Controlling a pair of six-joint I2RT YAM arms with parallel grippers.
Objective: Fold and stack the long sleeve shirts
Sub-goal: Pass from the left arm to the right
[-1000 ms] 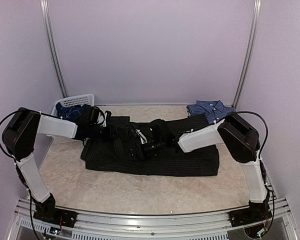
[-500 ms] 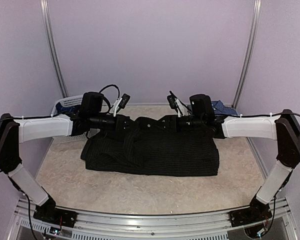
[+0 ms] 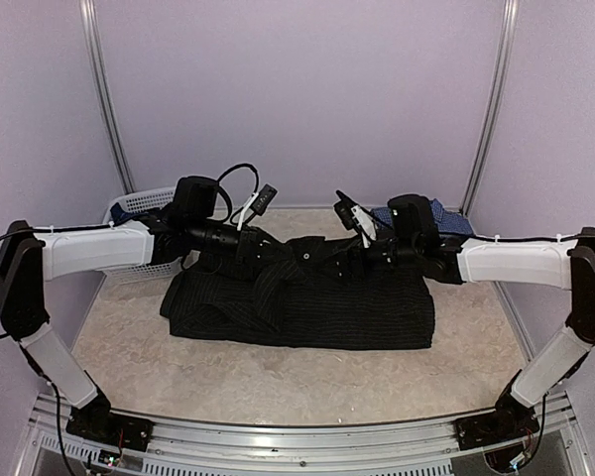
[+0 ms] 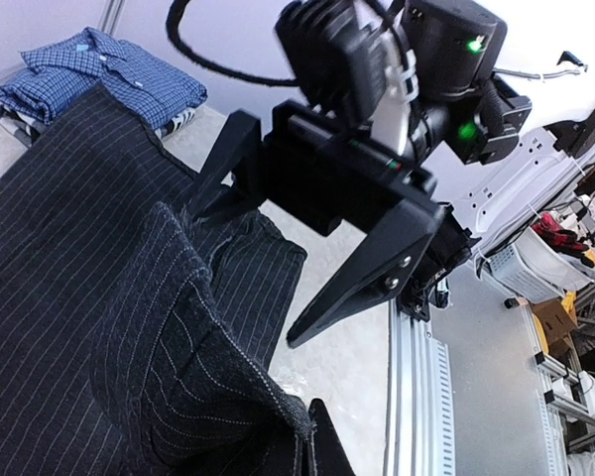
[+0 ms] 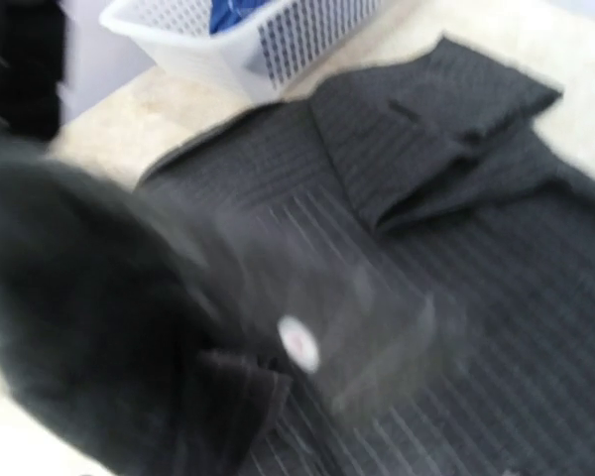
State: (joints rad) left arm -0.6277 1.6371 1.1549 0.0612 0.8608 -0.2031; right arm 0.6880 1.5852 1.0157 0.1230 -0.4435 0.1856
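Observation:
A black pinstriped shirt (image 3: 357, 312) lies spread across the middle of the table. My left gripper (image 3: 284, 260) hovers over its far edge, shut on a fold of it (image 4: 208, 367) that rises from the shirt's left half. The left gripper's finger (image 4: 327, 441) shows at the cloth's hem. My right gripper (image 3: 329, 260) faces it from the right, a short way off. Its jaws (image 4: 243, 278) stand wide open with nothing between them. A folded blue-and-white checked shirt (image 3: 438, 210) (image 4: 109, 74) lies at the back right. The right wrist view is blurred.
A white lattice basket (image 3: 149, 198) (image 5: 278, 40) with dark blue cloth (image 5: 233, 12) in it stands at the back left, behind my left arm. The metal rail (image 3: 297, 431) runs along the near edge.
Both arms have stretched out and now reach in from the sides over the shirt's far edge. The right gripper has let go and opened wider. The left keeps its hold on the cloth.

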